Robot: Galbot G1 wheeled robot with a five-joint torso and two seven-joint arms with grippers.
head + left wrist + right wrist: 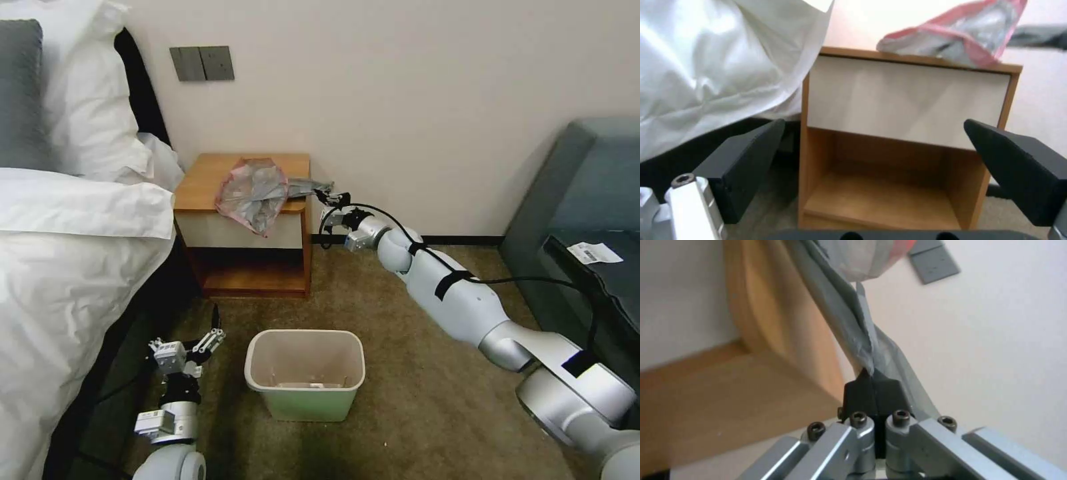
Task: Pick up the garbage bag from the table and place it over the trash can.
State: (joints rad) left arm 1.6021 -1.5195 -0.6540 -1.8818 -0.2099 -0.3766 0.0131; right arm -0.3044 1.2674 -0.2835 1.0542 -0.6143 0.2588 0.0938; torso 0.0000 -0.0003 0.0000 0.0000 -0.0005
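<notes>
Right claw (325, 195) pinched tight on grey tail of garbage bag (257, 189) at worktop's (200, 183) 3 o'clock edge; bag's bulk lies on top, overhanging front. Left claw (212, 331) gapes wide, low beside bed. Trash can (305, 375) on floor at 6 o'clock of worktop

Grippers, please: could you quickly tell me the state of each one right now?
Left end effector: open, holding nothing, low beside the trash can.
Right end effector: closed on the garbage bag at the table edge.
</notes>
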